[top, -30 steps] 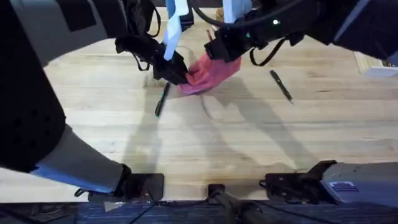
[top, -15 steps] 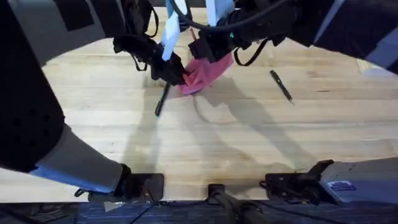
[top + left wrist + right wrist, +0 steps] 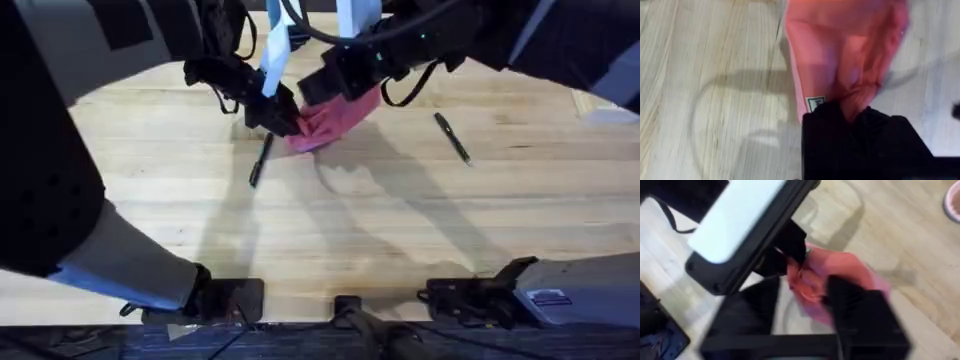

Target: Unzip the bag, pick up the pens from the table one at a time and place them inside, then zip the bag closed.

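The pink bag (image 3: 335,118) hangs a little above the table (image 3: 320,230) at the far middle, held by my left gripper only. My left gripper (image 3: 285,118) is shut on its left end; the left wrist view shows bunched pink fabric (image 3: 840,55) pinched in that gripper (image 3: 852,107). My right gripper (image 3: 325,88) is on the bag's top edge, and in the right wrist view the bag (image 3: 850,272) is loose between that gripper's opening tips (image 3: 807,287). The zipper pull is hidden. One black pen (image 3: 260,160) lies below the left gripper. The other pen (image 3: 452,137) lies to the right.
A pale object (image 3: 612,105) sits at the table's far right edge. A pink round thing (image 3: 952,202) lies beyond the bag in the right wrist view. The arm bases and cables (image 3: 340,305) line the near edge. Bare wood spans the middle and front.
My right gripper has slid left along the bag's top edge, toward the left gripper. The bag shifted slightly with it. The left gripper and both pens stayed put.
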Controlling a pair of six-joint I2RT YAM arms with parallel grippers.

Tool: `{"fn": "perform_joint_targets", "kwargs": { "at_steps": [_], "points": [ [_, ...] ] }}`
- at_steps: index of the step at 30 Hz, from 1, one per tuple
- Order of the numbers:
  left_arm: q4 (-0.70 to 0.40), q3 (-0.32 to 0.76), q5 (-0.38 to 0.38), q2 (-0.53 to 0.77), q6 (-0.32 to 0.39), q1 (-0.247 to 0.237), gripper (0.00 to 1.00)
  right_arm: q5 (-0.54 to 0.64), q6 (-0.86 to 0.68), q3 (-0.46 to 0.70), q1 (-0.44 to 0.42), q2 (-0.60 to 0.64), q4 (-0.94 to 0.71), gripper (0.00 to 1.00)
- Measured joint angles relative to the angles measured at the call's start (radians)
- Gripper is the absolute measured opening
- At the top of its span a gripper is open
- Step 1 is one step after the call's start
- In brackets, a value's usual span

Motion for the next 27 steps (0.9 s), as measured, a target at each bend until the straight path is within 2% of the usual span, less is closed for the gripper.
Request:
{"fn": "perform_joint_targets", "kwargs": {
  "at_steps": [3, 4, 27],
  "points": [
    [0.008, 0.0, 0.01, 0.0, 0.0, -0.009, 0.042, -0.015, 0.0, 0.0, -0.014, 0.006, -0.037, 0.933],
    [0.007, 0.0, 0.013, 0.0, 0.0, -0.01, 0.042, -0.013, 0.0, 0.0, -0.02, 0.01, -0.049, 0.974],
    [0.023, 0.003, 0.061, 0.0, 0.0, -0.013, 0.042, -0.124, 0.015, 0.0, -0.292, 0.048, -0.351, 0.997]
  ]
}}
